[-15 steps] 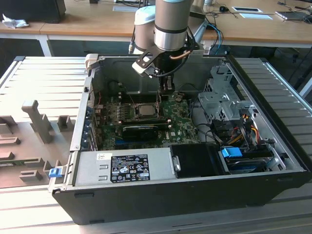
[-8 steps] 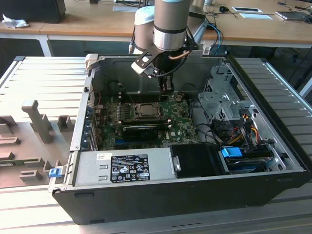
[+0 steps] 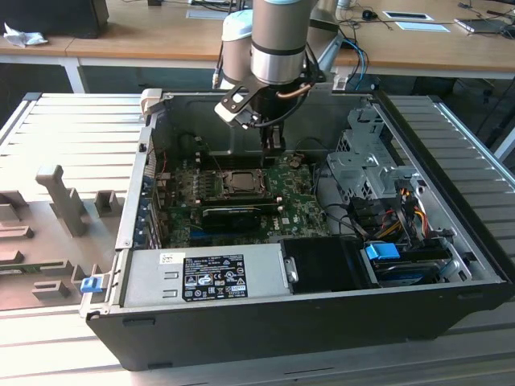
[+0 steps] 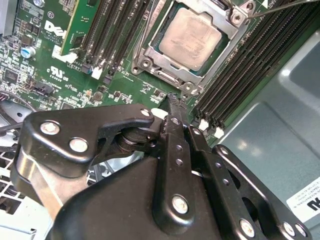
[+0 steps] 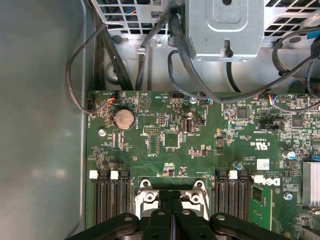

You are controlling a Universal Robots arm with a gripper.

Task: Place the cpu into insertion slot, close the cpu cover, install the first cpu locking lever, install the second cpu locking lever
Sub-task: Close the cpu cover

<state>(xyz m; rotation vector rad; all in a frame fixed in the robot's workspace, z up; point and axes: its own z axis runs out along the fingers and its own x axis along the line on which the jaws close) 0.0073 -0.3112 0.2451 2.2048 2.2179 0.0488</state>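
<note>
The cpu lies flat in the insertion slot, its silvery top facing up. The cpu cover, a metal frame, rests down around the chip, which shows through its window. One thin lever rod slants up past the socket's corner. My gripper is shut with nothing between its fingers. Its tip hovers just off the socket's edge, over the green board. In the exterior view the gripper hangs just to the right of the socket. In the first wrist view its shut fingers reach the socket's rim.
Black memory slots flank the socket on both sides. A long black card lies in front of it. A metal drive cage and cable bundles fill the case's right side, with the power supply along the front.
</note>
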